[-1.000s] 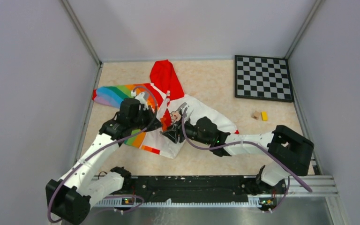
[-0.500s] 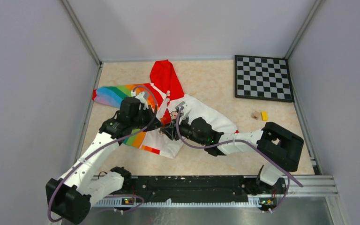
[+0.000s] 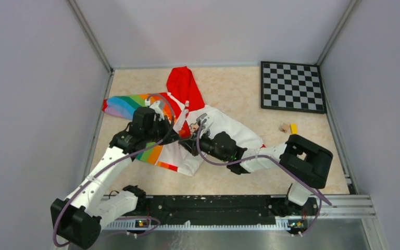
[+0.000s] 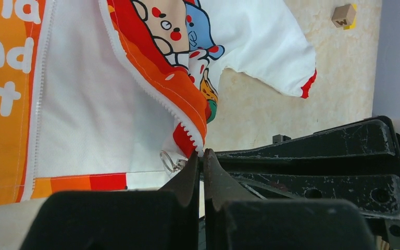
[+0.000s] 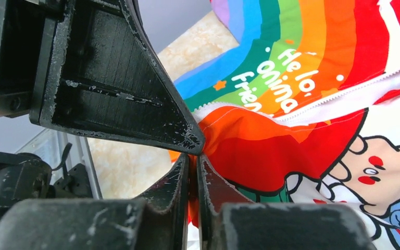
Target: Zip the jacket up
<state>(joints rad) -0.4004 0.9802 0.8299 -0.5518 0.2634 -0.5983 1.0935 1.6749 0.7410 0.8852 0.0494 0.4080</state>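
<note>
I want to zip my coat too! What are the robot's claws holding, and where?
Both pinch the jacket: the left gripper at the bottom end of its zipper, the right gripper on the red-orange edge beside it.

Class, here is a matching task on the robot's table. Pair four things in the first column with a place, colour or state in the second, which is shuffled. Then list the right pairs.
Column one
1. hood
2. checkerboard
3. yellow block
4. left gripper

Column two
A. far right corner of the table
B. shut on the zip edge of the jacket
C. red
D. beside a small wooden block

Pairs: 1-C, 2-A, 3-D, 4-B
</note>
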